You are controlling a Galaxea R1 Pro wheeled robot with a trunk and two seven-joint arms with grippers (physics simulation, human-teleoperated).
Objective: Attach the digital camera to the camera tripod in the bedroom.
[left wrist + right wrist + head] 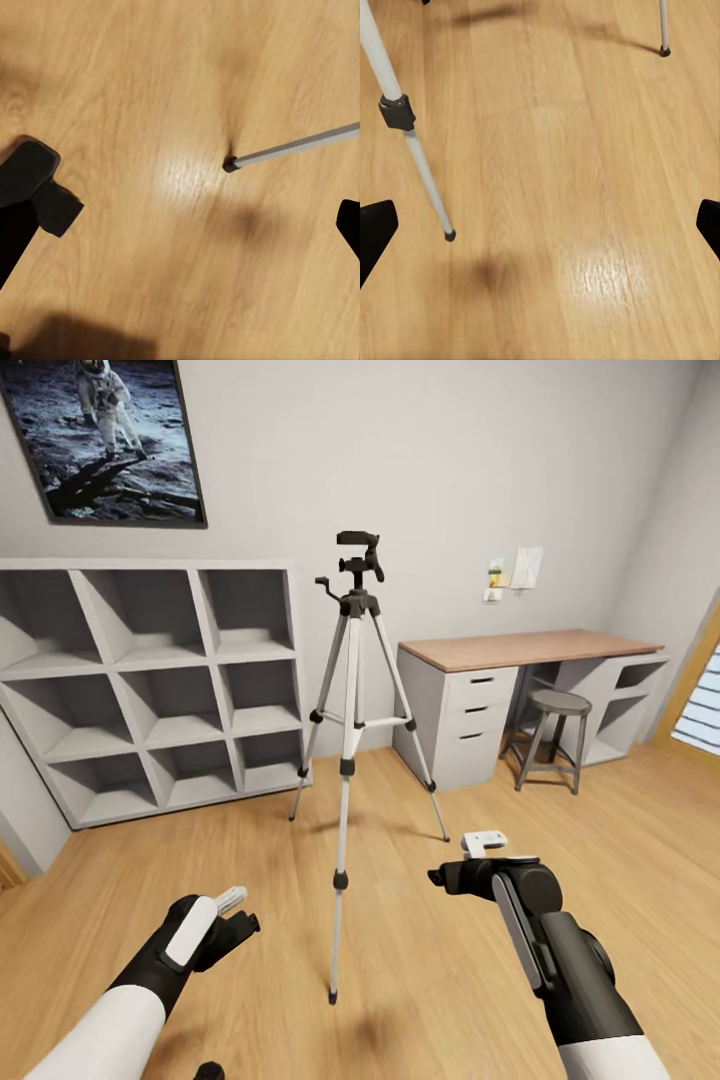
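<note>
Silver-legged camera tripod (350, 690) between both hands

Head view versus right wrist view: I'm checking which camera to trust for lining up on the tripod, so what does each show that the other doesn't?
The head view alone shows the camera tripod whole, with its black head and side handle, plus the white cube shelving, the desk, the stool, the astronaut picture and both arms.

The right wrist view alone gives a close look at a leg's black collar and rubber foot.

Both show tripod legs standing on the wood-plank floor.
</note>
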